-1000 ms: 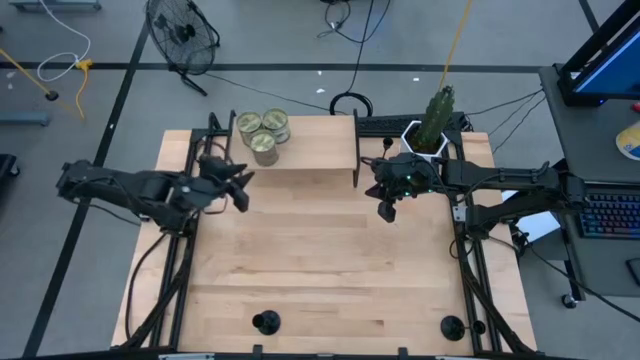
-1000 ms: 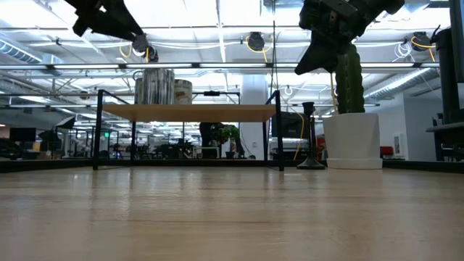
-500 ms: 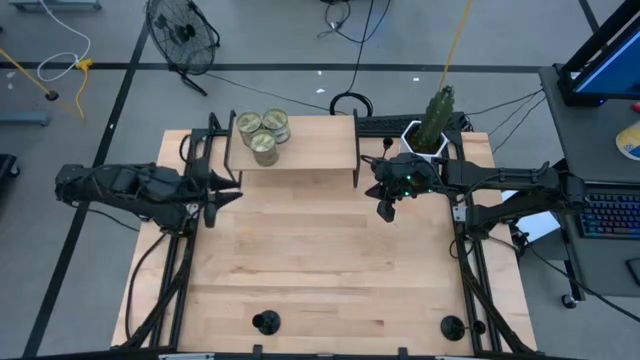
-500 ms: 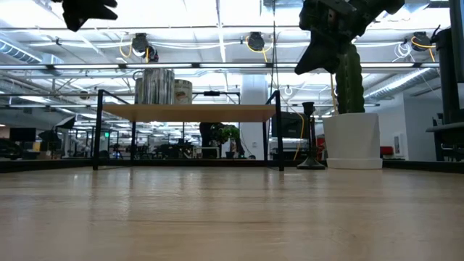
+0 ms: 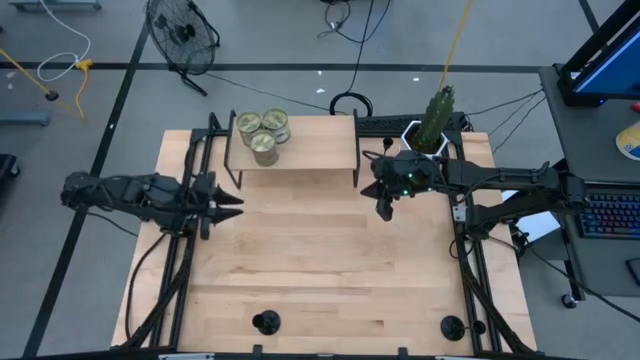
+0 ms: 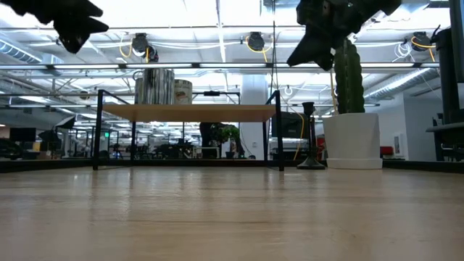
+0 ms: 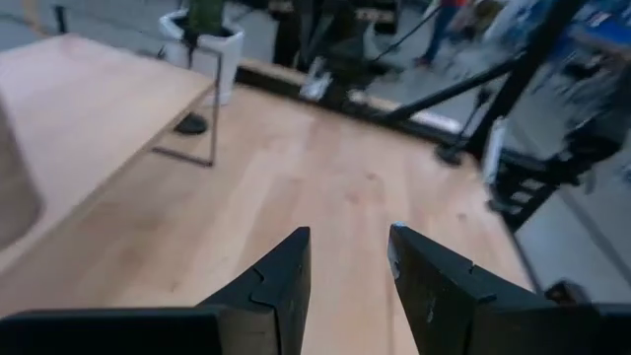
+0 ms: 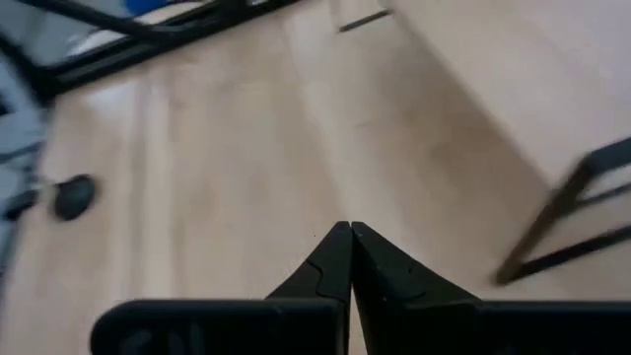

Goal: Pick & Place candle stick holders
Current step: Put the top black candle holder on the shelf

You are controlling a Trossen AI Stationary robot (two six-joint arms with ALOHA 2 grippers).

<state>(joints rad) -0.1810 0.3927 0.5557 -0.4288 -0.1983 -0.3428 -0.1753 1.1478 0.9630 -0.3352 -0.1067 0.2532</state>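
Observation:
Two black candle stick holders stand on their round bases near the table's front edge, one at the left (image 5: pixel 265 322) and one at the right (image 5: pixel 452 326). A third candle stick holder (image 6: pixel 310 138) stands at the far side, between the shelf's right leg and the white plant pot; the left wrist view shows its base (image 7: pixel 190 123). My left gripper (image 5: pixel 232 207) hovers open over the table's left part, with nothing between its fingers (image 7: pixel 350 237). My right gripper (image 5: pixel 384 210) hangs shut and empty above the table, in front of the shelf's right end (image 8: pixel 350 229).
A low wooden shelf on black metal legs (image 5: pixel 300 150) stands at the far edge, with three cans (image 5: pixel 262 132) on its left end. A cactus in a white pot (image 5: pixel 430 125) stands at the far right. Bare wooden tabletop (image 5: pixel 320 260) spreads between the arms and the front edge.
My left gripper has moved toward the near edge, sinking slightly and swinging its fingers round. It stays open and empty. My right arm has kept still.

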